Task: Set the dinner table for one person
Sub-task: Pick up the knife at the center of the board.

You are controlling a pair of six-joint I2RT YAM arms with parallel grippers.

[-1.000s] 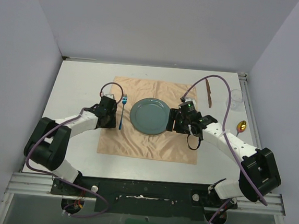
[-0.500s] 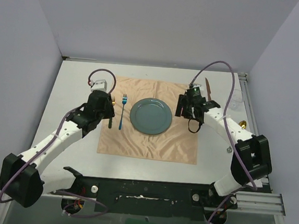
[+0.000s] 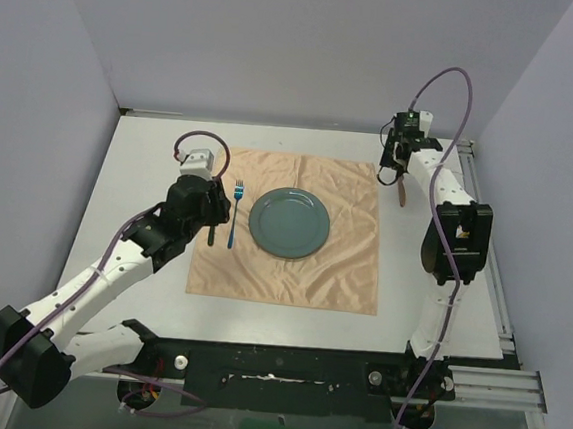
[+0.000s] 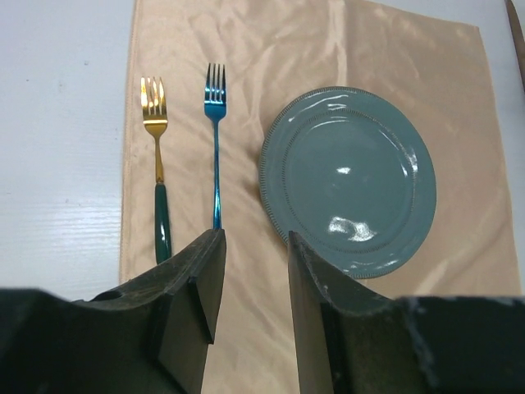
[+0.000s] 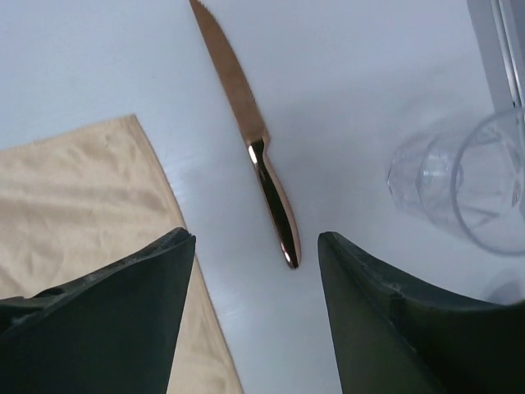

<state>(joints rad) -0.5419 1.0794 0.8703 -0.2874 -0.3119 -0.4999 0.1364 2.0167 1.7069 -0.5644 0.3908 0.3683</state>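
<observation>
Left claw: your left gripper (image 4: 250,242) hangs empty near the fork handles, jaws narrowly apart.
Forks: gold fork (image 4: 156,156) and blue fork (image 4: 216,156) lie left of the plate (image 4: 349,180), where a diner expects them.
Plate: mid-cloth (image 4: 328,49), anchoring the setting.
Right claw: your right gripper (image 5: 256,246) hovers wide and empty over the knife (image 5: 250,131), probably to fetch it.
Dinner table (image 3: 151,153): under everything; knife and glass (image 5: 467,180) sit on its bare far-right part.

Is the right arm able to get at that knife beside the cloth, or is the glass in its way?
Probably yes. The right gripper hangs open above the knife, and nothing covers the handle. The glass stands apart to one side, the cloth to the other.
</observation>
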